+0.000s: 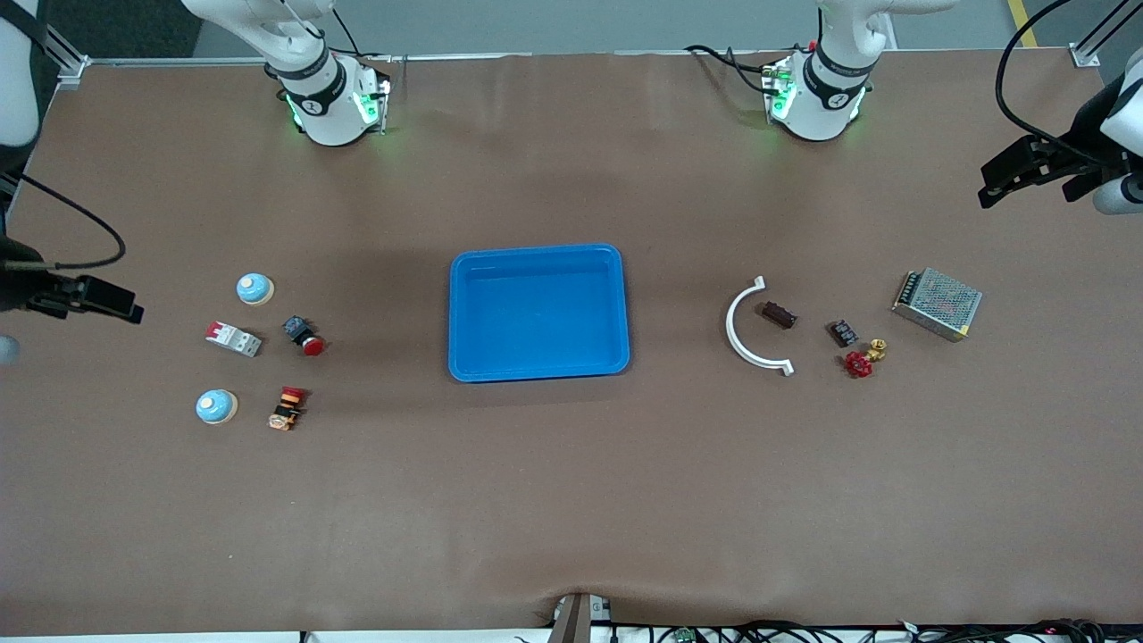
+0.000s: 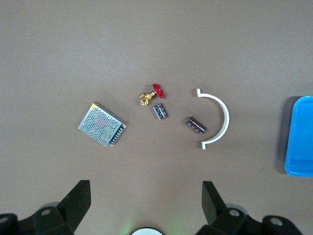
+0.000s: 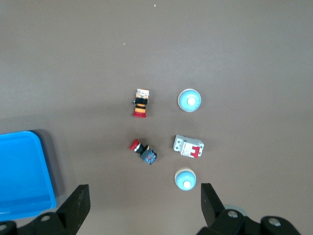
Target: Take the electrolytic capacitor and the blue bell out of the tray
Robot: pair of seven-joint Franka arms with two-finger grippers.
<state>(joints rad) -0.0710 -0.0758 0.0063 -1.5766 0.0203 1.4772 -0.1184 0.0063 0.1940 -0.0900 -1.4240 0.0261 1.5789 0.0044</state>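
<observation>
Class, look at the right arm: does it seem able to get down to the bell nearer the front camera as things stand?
Probably yes. The right gripper hangs open above the table's end, and that bell stands apart from the orange switch beside it, uncovered.

Capacitors [image 1: 778, 314] and bells [image 1: 254, 288] on table
</observation>
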